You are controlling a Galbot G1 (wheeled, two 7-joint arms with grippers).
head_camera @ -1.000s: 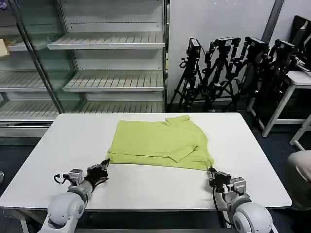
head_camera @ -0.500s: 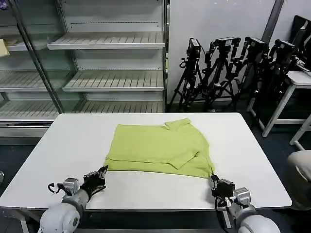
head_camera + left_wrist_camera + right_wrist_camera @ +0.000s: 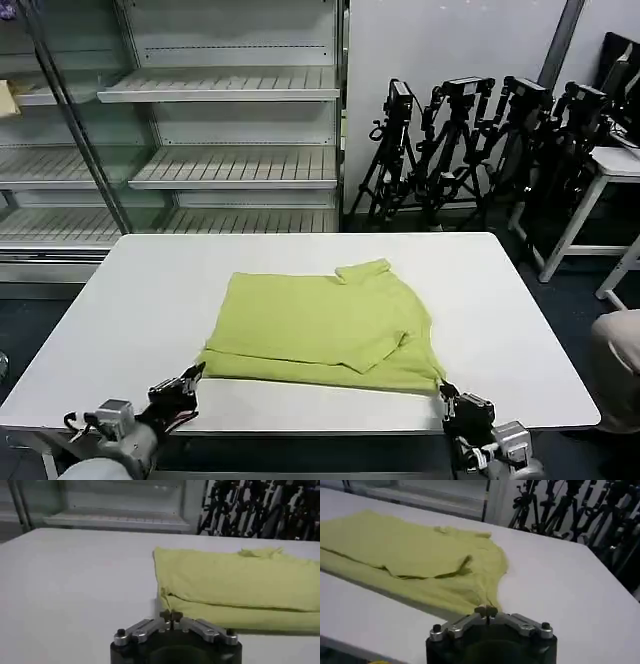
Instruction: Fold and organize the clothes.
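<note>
We are gripping a lime yellow-green shirt (image 3: pixel 325 330) by its two near corners as it is lying folded on the white table (image 3: pixel 150 290), a small sleeve (image 3: pixel 362 271) pointing toward the far edge. Our left gripper (image 3: pixel 190 378) is sitting low at the table's near edge on the left, its fingers pressed together on the shirt's near left corner; in the left wrist view the fingertips are meeting right at the doubled hem of the shirt (image 3: pixel 235 587), with the gripper (image 3: pixel 170 615) resting just above the tabletop (image 3: pixel 70 580). Our right gripper (image 3: pixel 446 391) is holding the near right corner in the same way, its fingers closed on the fabric edge (image 3: pixel 488 611), the shirt (image 3: pixel 405 555) spreading away from it across the table (image 3: pixel 555 575). A folded sleeve is lying across the top layer. Behind the table, empty metal shelves (image 3: pixel 225 90) and a row of black tripods (image 3: pixel 480 150) are standing against the wall.
</note>
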